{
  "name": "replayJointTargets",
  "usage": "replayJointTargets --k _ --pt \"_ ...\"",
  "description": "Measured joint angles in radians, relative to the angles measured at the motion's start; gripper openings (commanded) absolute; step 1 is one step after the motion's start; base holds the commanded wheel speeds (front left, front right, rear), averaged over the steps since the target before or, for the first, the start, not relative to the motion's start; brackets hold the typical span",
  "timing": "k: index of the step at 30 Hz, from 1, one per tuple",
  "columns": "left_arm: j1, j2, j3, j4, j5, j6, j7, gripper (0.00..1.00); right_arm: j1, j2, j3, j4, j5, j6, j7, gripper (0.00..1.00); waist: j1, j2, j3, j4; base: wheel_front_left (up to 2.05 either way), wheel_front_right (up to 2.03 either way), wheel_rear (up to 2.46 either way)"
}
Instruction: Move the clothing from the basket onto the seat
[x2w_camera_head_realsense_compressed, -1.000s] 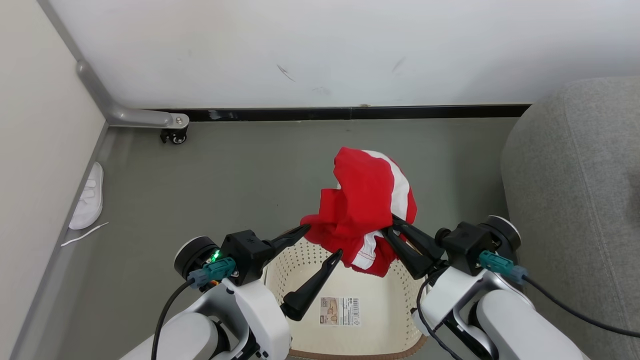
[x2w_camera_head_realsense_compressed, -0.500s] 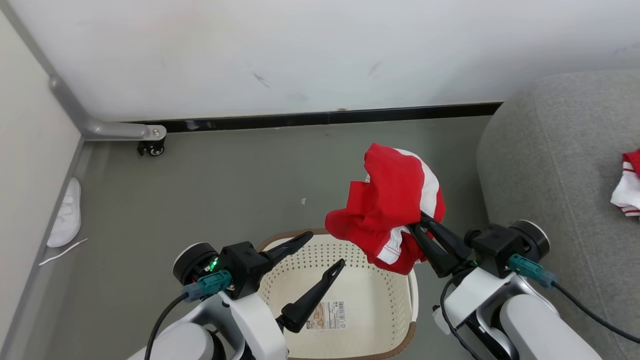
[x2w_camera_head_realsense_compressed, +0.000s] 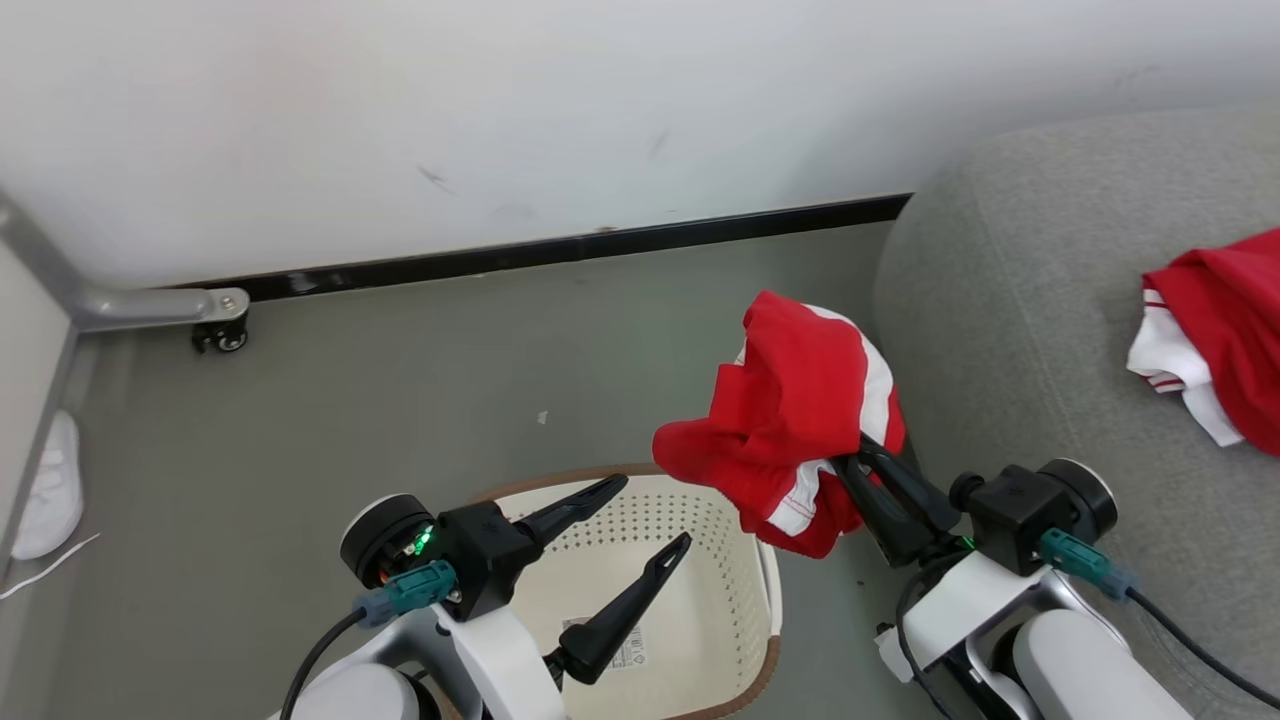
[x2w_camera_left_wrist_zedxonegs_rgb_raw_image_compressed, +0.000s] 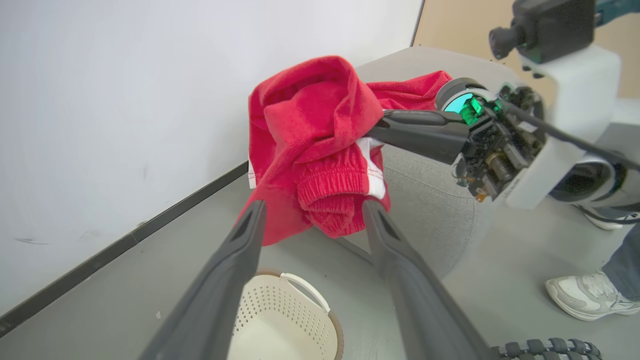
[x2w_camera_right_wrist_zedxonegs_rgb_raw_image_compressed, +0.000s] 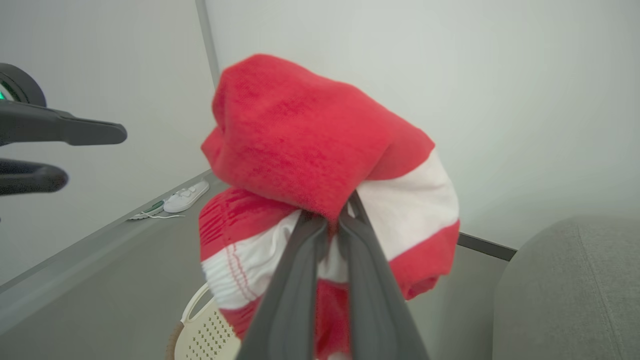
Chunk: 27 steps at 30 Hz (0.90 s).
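A red garment (x2w_camera_head_realsense_compressed: 790, 400) with white trim is pinched by the right gripper (x2w_camera_head_realsense_compressed: 852, 452), whose jaws are pressed together on a fold of the fabric. In the right wrist view the cloth is bunched over and around the tips of the jaws. The garment is held up in the air, and in the head view it is seen over the far right corner of the basket (x2w_camera_head_realsense_compressed: 735, 590), just beside the rounded edge of the grey sofa (x2w_camera_head_realsense_compressed: 1010, 300). A second red garment (x2w_camera_head_realsense_compressed: 1215, 330), with white trim and thin stripes, is laid on the sofa's seat, well apart from the first. The cream-white basket is set on the grey floor (x2w_camera_head_realsense_compressed: 400, 400) near the sofa, and a label sticker (x2w_camera_head_realsense_compressed: 630, 655) is seen on its bottom. The jaws of the left gripper (x2w_camera_head_realsense_compressed: 653, 510) are spread wide above the basket, apart from the held garment. A white slipper (x2w_camera_head_realsense_compressed: 48, 490) is seen on the floor by the left wall, and a person's shoe (x2w_camera_left_wrist_zedxonegs_rgb_raw_image_compressed: 585, 299) is seen in the left wrist view.
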Motion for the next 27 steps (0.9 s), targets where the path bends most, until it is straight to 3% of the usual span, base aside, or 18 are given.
replayJointTargets --k 27 --pt "0.04 0.035 0.017 -0.09 0.032 0.058 -0.007 1.0 0.078 0.0 -0.088 -0.075 -0.02 0.0 0.0 0.0 0.0 0.0 -0.003 -0.223 0.0 0.0 0.0"
